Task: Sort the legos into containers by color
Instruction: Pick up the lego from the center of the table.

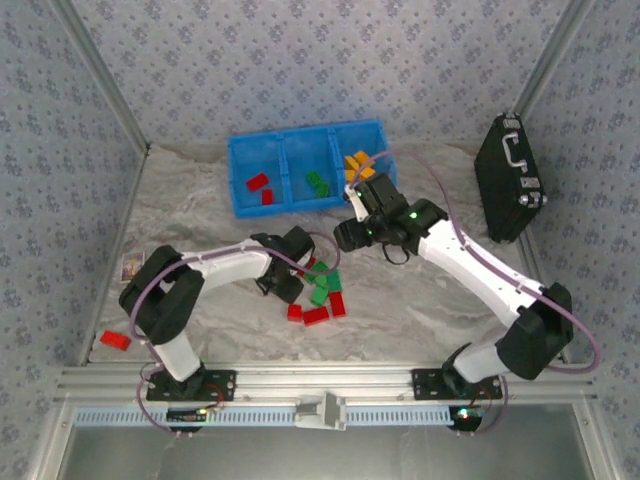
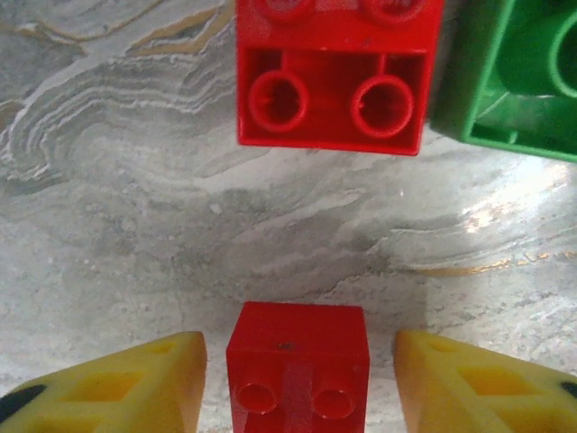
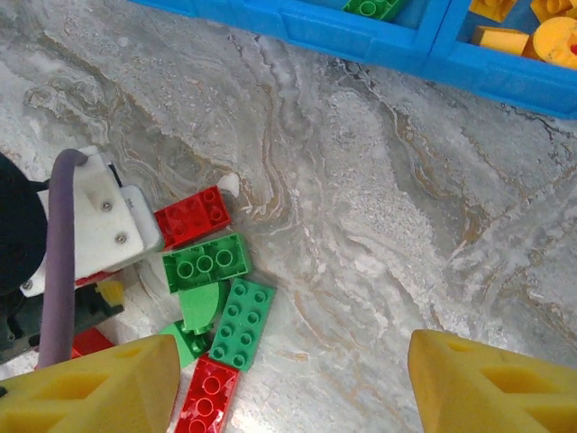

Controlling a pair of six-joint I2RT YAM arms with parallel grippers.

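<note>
**Lego sort: both hands unclosed, one red brick framed**

Left hand (image 2: pixel 297 361): fingers (image 2: pixel 126 383) parted either side of a small red brick (image 2: pixel 297 329); a sliver of tabletop (image 2: pixel 135 180) shows on each side, so nothing is gripped; the brick's near end is cut off by the frame.

Ahead of the left hand: a second red brick (image 2: pixel 329 81), hollow underside showing, far edge cut off; just to its right a green brick (image 2: pixel 514 77), mostly out of frame.

Right hand (image 3: pixel 288 370): fingers spread wide, bare tabletop between them, nothing held; only the tips are in frame.

Ahead-left of the right hand: loose pile (image 3: pixel 216 298) of red and green bricks, partly hidden behind the left arm's white wrist (image 3: pixel 90 225).

Beyond the right hand: blue tray (image 3: pixel 361 36), only its near wall and parts of two compartments in frame.

From above, tray contents: red pair (image 1: pixel 261 187) in the left compartment; green pieces (image 1: pixel 318 182) in the middle; orange-yellow pieces (image 1: pixel 357 160) in the right, partly covered by the right arm.

Well behind the left hand, near its arm's base: lone red brick (image 1: pixel 115 340).

Far right of the right hand: black case (image 1: pixel 510 180), tilted.
</note>
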